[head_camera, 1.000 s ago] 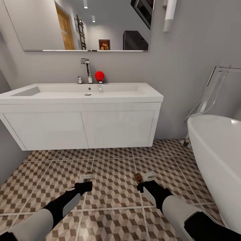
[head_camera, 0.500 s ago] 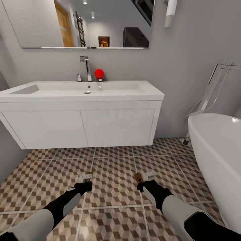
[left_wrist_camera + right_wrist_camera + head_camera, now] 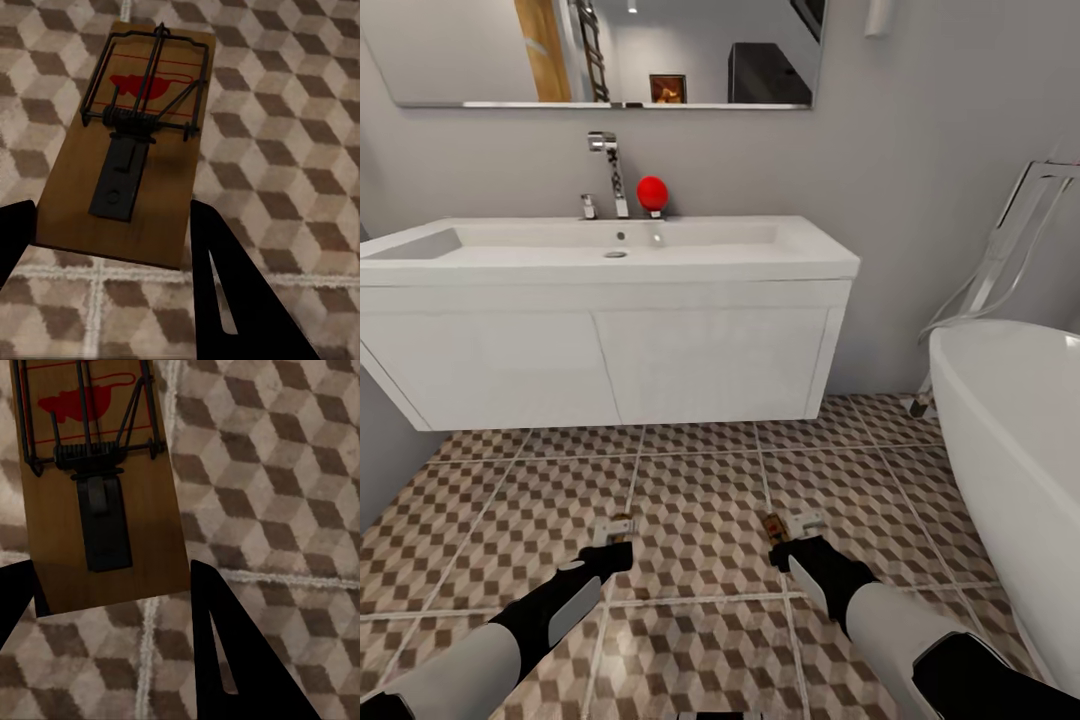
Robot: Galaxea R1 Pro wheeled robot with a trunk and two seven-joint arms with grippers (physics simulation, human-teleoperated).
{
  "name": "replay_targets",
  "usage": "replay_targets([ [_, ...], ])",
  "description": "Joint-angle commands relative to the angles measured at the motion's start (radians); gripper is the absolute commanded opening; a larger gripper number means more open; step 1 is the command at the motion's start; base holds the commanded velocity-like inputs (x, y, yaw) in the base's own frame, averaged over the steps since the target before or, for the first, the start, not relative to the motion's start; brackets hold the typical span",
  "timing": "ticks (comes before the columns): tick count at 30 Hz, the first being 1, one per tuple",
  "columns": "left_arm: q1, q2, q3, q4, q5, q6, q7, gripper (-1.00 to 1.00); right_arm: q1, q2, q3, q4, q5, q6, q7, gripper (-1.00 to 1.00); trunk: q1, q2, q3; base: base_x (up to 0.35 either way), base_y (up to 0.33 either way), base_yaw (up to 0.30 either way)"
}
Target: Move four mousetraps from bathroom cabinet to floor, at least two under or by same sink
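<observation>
Camera dipping and closing on sink (image 3: 610,250); arms unmoved in view. Left tool (image 3: 617,540) clenching mousetrap (image 3: 127,142), right tool (image 3: 792,537) clenching second mousetrap (image 3: 94,480), both hovering over bathroom floor (image 3: 700,490) before sink. Release probably not coming next.

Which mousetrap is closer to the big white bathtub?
The mousetrap in the right gripper, i.e. the right-hand mousetrap, is closer to the bathtub. The other mousetrap, in the left gripper, is farther from it.
</observation>
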Motion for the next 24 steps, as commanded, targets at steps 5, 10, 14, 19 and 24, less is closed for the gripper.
replay_targets([
  [5,-0.001,0.001,-0.009,-0.006,-0.001,0.003,0.017,-1.0,0.0,-0.016,0.008,-0.016,-0.014,0.004,-0.006,-1.0,0.002,-0.002,-0.02,0.0,0.0,0.0],
  [10,-0.001,0.0,-0.01,-0.007,-0.004,0.003,0.019,-1.0,0.0,-0.02,0.008,-0.024,-0.014,0.004,-0.007,-1.0,0.004,-0.003,-0.04,0.0,0.0,0.0],
  [14,-0.001,0.0,-0.01,-0.009,-0.004,0.003,0.019,-1.0,0.0,-0.02,0.008,-0.033,-0.013,0.004,-0.007,-1.0,0.006,-0.003,-0.051,0.0,0.0,0.0],
  [19,-0.001,0.001,-0.01,-0.009,-0.005,0.003,0.019,-1.0,0.0,-0.02,0.008,-0.037,-0.013,0.004,-0.007,-1.0,0.006,-0.003,-0.051,0.0,0.0,0.0],
  [24,-0.001,0.001,-0.009,-0.01,-0.004,0.002,0.018,-1.0,0.0,-0.02,0.008,-0.038,-0.013,0.004,-0.007,-1.0,0.006,-0.003,-0.051,0.0,0.0,0.0],
])
